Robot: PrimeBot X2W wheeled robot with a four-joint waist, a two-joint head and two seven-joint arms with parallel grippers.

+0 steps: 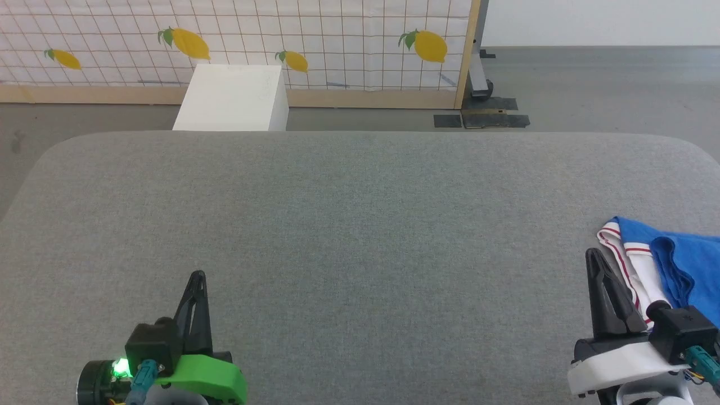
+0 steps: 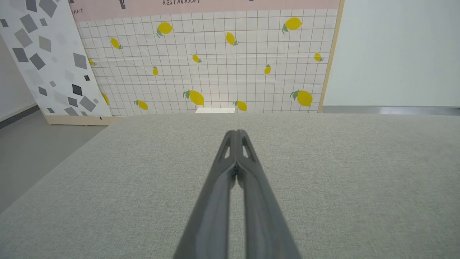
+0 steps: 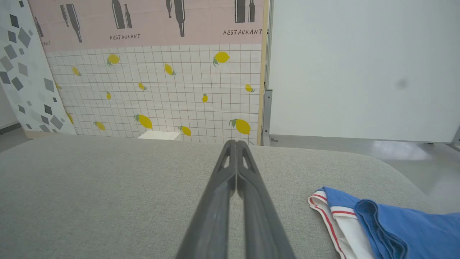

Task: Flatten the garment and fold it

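The jersey T-shirt lies bunched at 4 o'clock in the head view, on the right margin of the grey padded table. It runs partly out of frame, white red-striped trim turned toward centre. At 5 o'clock the right gripper has its fingers pressed together on nothing, just beside the cloth but apart from it. At 7 o'clock the left gripper is likewise pinched empty. Judgement: both are parked at rest. The right arm is nearer for drawing the shirt to the bare middle, where it can be flattened.

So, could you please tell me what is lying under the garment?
The garment lies bunched on the grey table. Its white, red-striped trim shows beneath a blue fold. Whatever else its layers cover is hidden.
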